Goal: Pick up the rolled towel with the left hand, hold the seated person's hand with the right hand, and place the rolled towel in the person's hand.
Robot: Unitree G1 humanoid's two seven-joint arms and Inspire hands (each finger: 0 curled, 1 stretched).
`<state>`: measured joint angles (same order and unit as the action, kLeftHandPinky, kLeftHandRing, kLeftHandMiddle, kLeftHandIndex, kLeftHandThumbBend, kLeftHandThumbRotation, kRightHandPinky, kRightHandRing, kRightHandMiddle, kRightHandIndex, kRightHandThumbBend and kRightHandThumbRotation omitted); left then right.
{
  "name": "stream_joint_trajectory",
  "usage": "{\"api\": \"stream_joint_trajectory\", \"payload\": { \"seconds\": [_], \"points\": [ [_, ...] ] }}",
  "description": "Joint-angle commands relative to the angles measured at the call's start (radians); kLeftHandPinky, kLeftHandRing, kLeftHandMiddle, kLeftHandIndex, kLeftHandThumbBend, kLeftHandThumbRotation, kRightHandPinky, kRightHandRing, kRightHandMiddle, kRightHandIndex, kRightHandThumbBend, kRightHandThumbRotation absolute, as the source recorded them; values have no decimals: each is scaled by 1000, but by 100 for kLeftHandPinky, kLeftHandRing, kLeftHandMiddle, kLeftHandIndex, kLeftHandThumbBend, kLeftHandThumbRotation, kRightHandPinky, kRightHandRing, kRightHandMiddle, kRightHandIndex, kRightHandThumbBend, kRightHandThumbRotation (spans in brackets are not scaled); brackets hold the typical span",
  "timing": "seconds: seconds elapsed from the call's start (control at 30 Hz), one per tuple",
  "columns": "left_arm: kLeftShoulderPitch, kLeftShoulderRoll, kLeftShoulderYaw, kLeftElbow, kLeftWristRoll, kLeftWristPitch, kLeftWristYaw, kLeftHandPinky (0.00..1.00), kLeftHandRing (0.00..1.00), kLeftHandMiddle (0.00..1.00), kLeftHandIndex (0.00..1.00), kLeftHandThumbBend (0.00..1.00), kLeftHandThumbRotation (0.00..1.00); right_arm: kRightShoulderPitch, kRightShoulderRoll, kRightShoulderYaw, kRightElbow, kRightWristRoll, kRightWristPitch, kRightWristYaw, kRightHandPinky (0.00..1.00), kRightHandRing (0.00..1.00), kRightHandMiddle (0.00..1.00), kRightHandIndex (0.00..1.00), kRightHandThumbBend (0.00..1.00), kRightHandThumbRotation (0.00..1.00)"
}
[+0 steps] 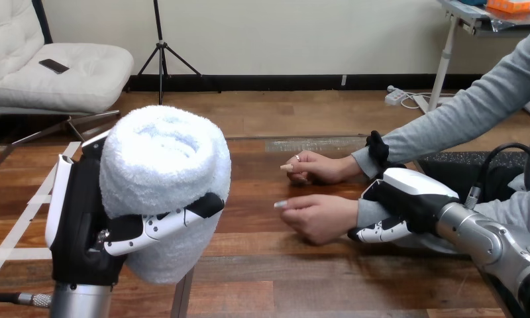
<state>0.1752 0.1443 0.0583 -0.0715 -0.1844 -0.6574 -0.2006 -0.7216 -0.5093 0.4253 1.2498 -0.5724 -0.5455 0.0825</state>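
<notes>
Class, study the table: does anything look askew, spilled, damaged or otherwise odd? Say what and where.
Nothing stands out. The towel is neatly rolled and upright in the left hand; the right hand is curled round the person's wrist. Nothing is spilled on the table.

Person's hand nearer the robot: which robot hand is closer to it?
Right. The right hand clasps that person's hand at the wrist; the left hand is apart at the view's left, fingers round the rolled towel.

Wooden worktop (302,278): brown planks running across the view. White tape strips (14,254) lie flat along its left side, crossing one another.
</notes>
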Motion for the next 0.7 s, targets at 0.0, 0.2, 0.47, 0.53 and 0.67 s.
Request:
{"api": "stream_joint_trajectory", "payload": {
  "seconds": [0.0,0.2,0.47,0.53,0.67],
  "points": [
    [-52,-6,14,-28,1,-19,2,21,26,32,37,57,0,-4,5,-34,-1,35,-26,-10,31,36,42,43,46,40],
    [-55,-5,16,-20,6,-26,3,21,26,32,37,57,0,-3,1,-45,-3,50,-43,-6,30,35,41,42,45,40],
    [-52,-7,16,-23,3,-17,5,21,27,32,37,58,0,-2,-4,-58,-12,59,-64,-8,30,35,41,42,44,40],
    [-52,-7,17,-23,6,-16,7,21,27,32,37,58,0,-2,-6,-64,-14,61,-70,-8,30,35,41,42,44,39],
    [-51,-8,17,-24,7,-13,8,21,27,33,37,58,0,-1,-7,-72,-16,66,-83,-6,30,34,40,42,44,36]
  ]
}}
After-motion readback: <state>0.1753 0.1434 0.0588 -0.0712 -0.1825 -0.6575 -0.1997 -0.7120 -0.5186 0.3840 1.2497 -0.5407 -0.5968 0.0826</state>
